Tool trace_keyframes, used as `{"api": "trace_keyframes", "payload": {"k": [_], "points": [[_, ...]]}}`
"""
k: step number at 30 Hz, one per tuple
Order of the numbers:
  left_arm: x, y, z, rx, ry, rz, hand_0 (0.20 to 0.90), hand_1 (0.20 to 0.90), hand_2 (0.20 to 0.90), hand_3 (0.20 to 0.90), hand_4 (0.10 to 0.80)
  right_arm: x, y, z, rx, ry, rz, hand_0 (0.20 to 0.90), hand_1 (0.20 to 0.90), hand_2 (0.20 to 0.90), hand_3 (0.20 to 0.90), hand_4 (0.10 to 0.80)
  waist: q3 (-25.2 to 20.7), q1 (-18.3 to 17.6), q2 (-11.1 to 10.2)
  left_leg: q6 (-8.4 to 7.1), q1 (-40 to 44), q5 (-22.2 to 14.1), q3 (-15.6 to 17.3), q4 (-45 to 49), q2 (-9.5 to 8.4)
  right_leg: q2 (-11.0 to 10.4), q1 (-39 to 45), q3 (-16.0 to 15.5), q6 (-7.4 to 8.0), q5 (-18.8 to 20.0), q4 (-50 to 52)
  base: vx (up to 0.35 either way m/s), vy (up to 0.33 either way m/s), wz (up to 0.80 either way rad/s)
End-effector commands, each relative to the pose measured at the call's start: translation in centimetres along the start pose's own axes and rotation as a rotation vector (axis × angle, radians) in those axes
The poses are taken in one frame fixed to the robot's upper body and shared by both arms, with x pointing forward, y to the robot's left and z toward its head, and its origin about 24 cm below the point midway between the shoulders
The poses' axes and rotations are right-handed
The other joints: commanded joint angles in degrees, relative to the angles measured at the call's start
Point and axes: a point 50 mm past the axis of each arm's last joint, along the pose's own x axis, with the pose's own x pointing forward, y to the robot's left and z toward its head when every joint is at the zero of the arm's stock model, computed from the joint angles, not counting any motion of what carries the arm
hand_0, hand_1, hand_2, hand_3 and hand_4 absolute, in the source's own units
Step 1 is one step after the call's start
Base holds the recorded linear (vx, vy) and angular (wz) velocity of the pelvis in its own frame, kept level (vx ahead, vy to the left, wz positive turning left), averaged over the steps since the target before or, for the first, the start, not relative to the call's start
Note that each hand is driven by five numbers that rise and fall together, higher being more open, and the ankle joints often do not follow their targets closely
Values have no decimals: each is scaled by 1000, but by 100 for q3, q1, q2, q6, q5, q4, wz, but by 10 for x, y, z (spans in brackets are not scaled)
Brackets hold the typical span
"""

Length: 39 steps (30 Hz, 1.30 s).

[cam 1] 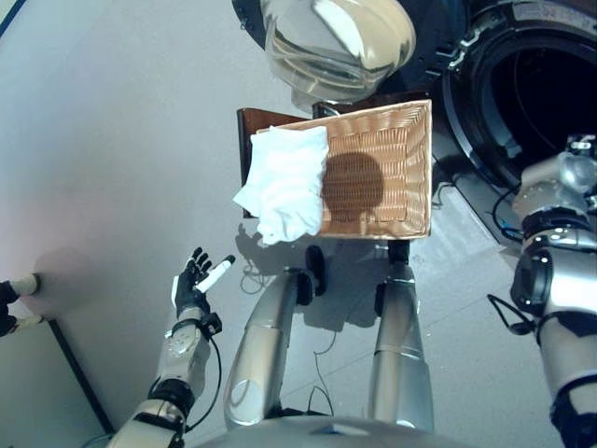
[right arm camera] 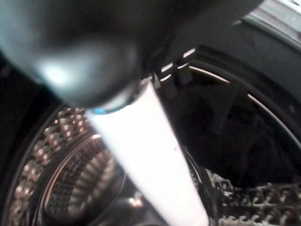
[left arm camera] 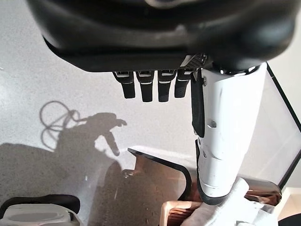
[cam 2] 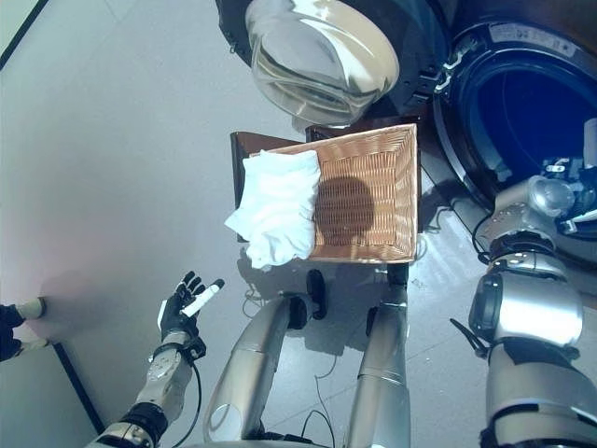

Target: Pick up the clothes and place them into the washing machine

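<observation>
Fingers of the left hand (cam 1: pixel 194 280) are held straight and relaxed above the grey floor (cam 1: pixel 103 140), low on the robot's left side, and nothing is held in them; the same slack fingers (left arm camera: pixel 146 87) are seen in the left wrist view over bare floor. Further to the right, white clothes (cam 1: pixel 284 182) are bunched in the left end of a wicker basket (cam 1: pixel 392 168), with part of the cloth draped over the basket's left and near rims. The rest of the basket's woven bottom is seen uncovered. The basket is set on a dark brown stand (cam 1: pixel 248 121), whose edge shows at the basket's left side. Just beyond the basket, the round glass door (cam 1: pixel 336 42) of the washing machine is swung open. To the right of it, the washing machine (cam 2: pixel 522 103) is seen with its dark round opening exposed. The right hand (right arm camera: pixel 146 141) is reached into that opening: in the right wrist view its white thumb is seen against the perforated metal drum (right arm camera: pixel 70 183). Whether its fingers are straight or curled cannot be told, as they are not shown clearly.
</observation>
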Motion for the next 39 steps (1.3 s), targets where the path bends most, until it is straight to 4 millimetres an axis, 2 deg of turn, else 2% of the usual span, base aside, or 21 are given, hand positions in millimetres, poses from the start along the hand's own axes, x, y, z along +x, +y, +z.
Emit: {"api": "trace_keyframes", "payload": {"k": [1,8,10,18,21,30,31,33,35,36,39], "points": [[-6,49,2,44,-46,178,900,900,900,900,800,-5,-13,-5,-59,-171,16,900,900,900,900,800,-616,299,-35,-403,252,701,86,-1262,-34,340,274,-137,-678,-899,683,0,0,0],[-6,46,1,41,-46,180,900,900,900,900,800,-29,-17,-42,-144,-155,70,900,900,900,900,800,-659,299,-85,-368,319,675,99,-1247,-40,346,379,-132,-672,-899,614,0,0,0],[-6,45,1,44,-46,182,900,900,900,900,800,-43,-20,-60,-196,-154,117,900,900,900,900,800,-676,283,-112,-353,374,665,97,-1254,-58,347,446,-135,-669,-896,589,0,0,0],[-5,49,0,62,-37,210,900,900,900,900,800,-70,-34,-94,-260,-102,207,900,900,900,900,800,-693,231,-240,-336,565,694,56,-1420,-91,340,689,-157,-638,-845,382,16,-2,1],[-4,51,1,73,-39,224,900,900,900,900,800,-84,-38,-106,-305,-107,301,900,900,900,900,800,-676,180,-353,-343,640,751,28,-1541,-99,331,821,-203,-625,-790,200,23,-17,-2],[-3,50,2,72,-50,230,900,900,900,900,800,-115,-34,-115,-452,-220,552,900,900,900,900,800,-588,141,-575,-370,768,962,-100,-1873,-122,283,1075,-334,-603,-637,-152,28,-47,4],[-4,52,1,69,-41,246,900,900,900,900,800,-126,-31,-118,-468,-232,626,900,900,900,900,800,-567,135,-642,-379,818,1020,-135,-1972,-139,270,1144,-365,-591,-593,-258,33,-47,15],[-3,51,1,67,-44,246,900,900,900,900,800,-131,-30,-119,-470,-240,657,900,900,900,900,800,-559,128,-665,-384,850,1059,-159,-2032,-149,264,1182,-387,-588,-571,-304,29,-41,11],[-3,52,1,64,-37,256,900,900,900,900,800,-151,-27,-123,-479,-245,785,900,900,900,900,800,-520,126,-776,-400,969,1163,-238,-2226,-179,231,1331,-455,-572,-511,-485,36,-67,7],[-3,52,1,64,-37,256,900,900,900,900,800,-151,-27,-123,-479,-245,785,900,900,900,900,800,-518,122,-775,-400,974,1166,-240,-2230,-181,229,1336,-457,-572,-511,-488,34,-66,9],[-2,52,1,54,-33,265,900,900,900,900,800,-168,-26,-130,-475,-222,868,900,900,900,900,800,-476,128,-848,-414,1082,1267,-310,-2411,-216,184,1482,-551,-553,-465,-630,28,-49,16]]}}
